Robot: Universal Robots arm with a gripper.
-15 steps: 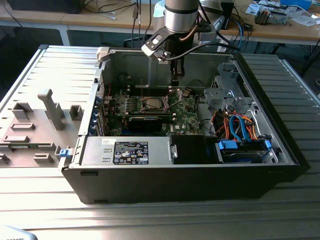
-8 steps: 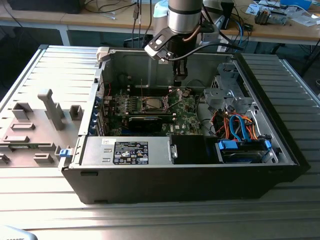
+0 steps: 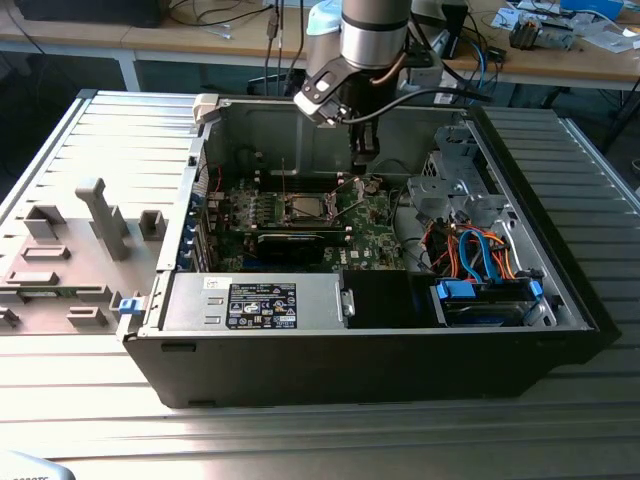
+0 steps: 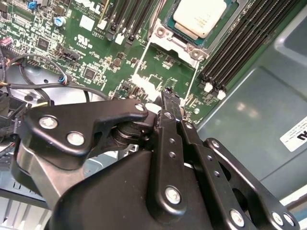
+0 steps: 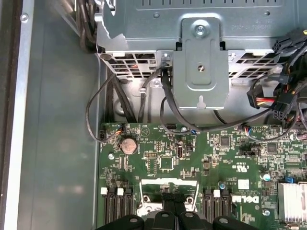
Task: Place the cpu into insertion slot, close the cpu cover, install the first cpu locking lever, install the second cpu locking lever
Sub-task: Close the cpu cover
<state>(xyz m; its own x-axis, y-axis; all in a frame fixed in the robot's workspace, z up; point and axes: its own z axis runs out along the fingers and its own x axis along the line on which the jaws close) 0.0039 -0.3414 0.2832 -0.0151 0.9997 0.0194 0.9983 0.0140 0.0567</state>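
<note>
So here's where we're at. The gripper [image 4: 167,94] is down inside the PC case [image 3: 350,365]. Its 2 fingers look drawn right together, with no gap we can spot in both wrist views. The tips sit right at the free edge of the cpu cover [image 5: 168,182]. We can't tell if that thin edge is actually nipped between them, because the fingers hide the contact spot.

Working outward, the cpu cover is flipped open. Its long axis runs straight from the fingertips to the insertion slot [image 4: 181,34], parallel to the memory slots [image 4: 240,45] on either side. The hinge end with its 2 lugs is at the slot and the free end is at the gripper. We can't really judge how steeply it tilts off the motherboard [image 4: 96,52].

Just past the hinge, the cpu [image 4: 199,17] sits flat in the insertion slot, silvery top up and square to the rim. We'd call step 1 done, and the cover step looks like the one in hand, since the cover isn't over the chip yet.

The bit that matters is that chip and slot lie dead ahead of the fingertips along the cover's length, with the drive cage [image 5: 201,62] off the opposite way. In the exterior view that puts the slot toward the exterior view's left of the gripper.
</note>
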